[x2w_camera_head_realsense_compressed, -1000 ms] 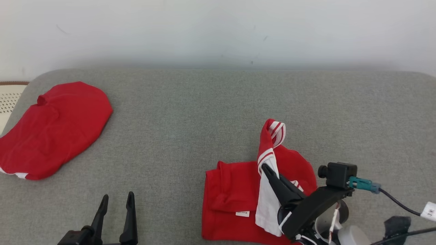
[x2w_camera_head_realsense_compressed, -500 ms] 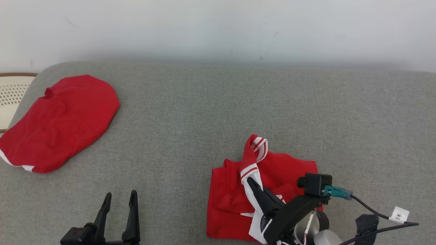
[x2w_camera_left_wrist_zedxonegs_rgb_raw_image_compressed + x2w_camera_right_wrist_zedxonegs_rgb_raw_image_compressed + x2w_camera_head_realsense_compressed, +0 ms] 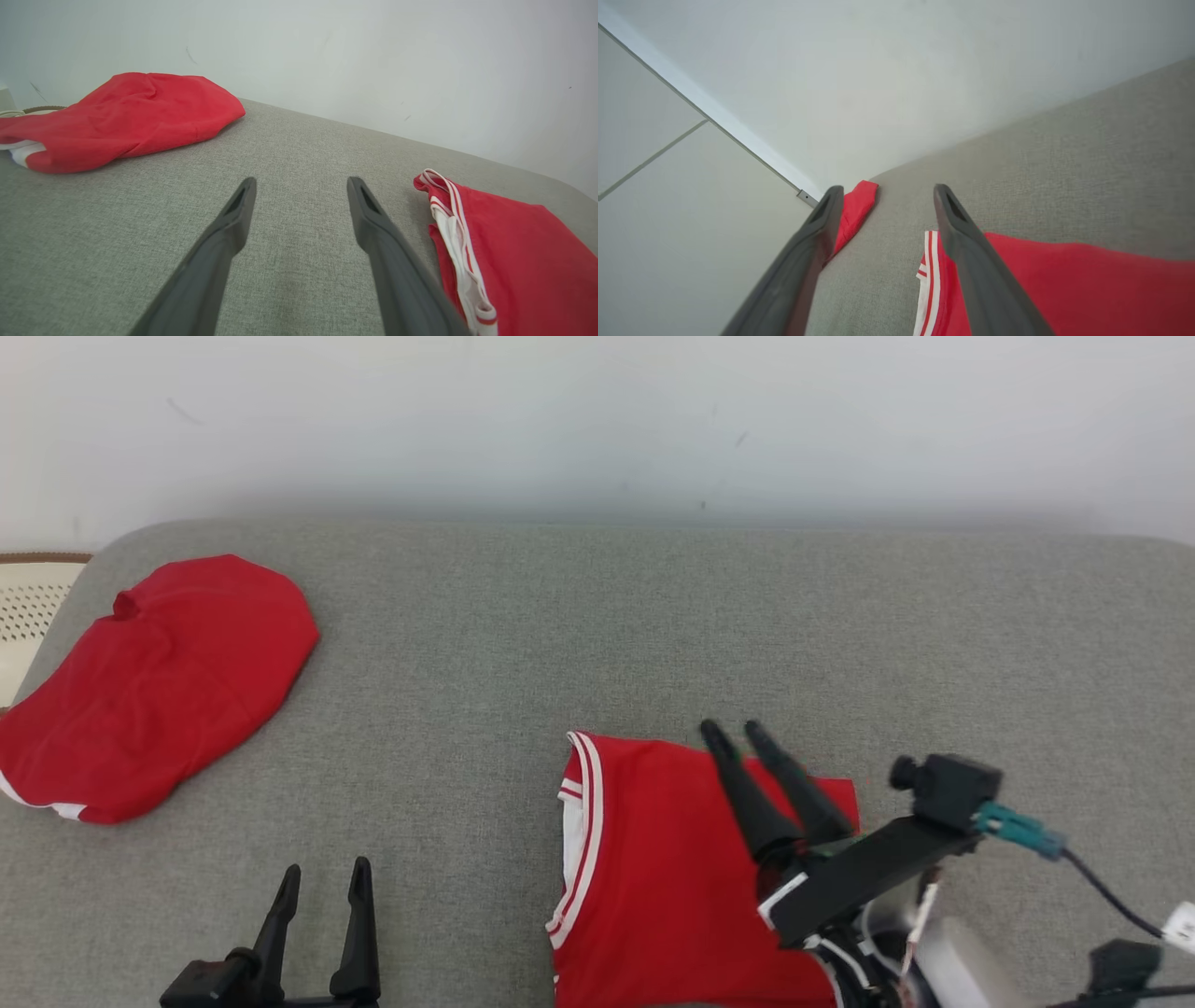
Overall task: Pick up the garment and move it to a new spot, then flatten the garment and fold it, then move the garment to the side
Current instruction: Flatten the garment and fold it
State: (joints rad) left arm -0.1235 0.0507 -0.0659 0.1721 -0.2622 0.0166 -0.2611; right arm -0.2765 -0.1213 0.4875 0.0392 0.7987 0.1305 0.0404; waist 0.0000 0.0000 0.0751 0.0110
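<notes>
A folded red garment (image 3: 653, 868) with white striped trim along its left edge lies flat on the grey cushioned surface (image 3: 653, 616), at the lower middle of the head view. My right gripper (image 3: 738, 731) hovers over its far right part, open, with nothing between its fingers. The right wrist view has the garment (image 3: 1064, 289) under and right of the gripper (image 3: 887, 189). My left gripper (image 3: 326, 868) stands open and empty at the lower left, apart from the garment (image 3: 514, 252), which lies to the right of that gripper (image 3: 302, 179).
A second red garment (image 3: 159, 681) lies rumpled at the surface's far left, also seen as a red heap (image 3: 126, 116) and a red corner (image 3: 854, 210). A pale woven item (image 3: 28, 607) sits beyond the left edge. A white wall backs the surface.
My right gripper let go of the white-trimmed fabric, opened and rose to the right. The garment now lies folded flat with the trim at its left edge. The camera shifted slightly.
</notes>
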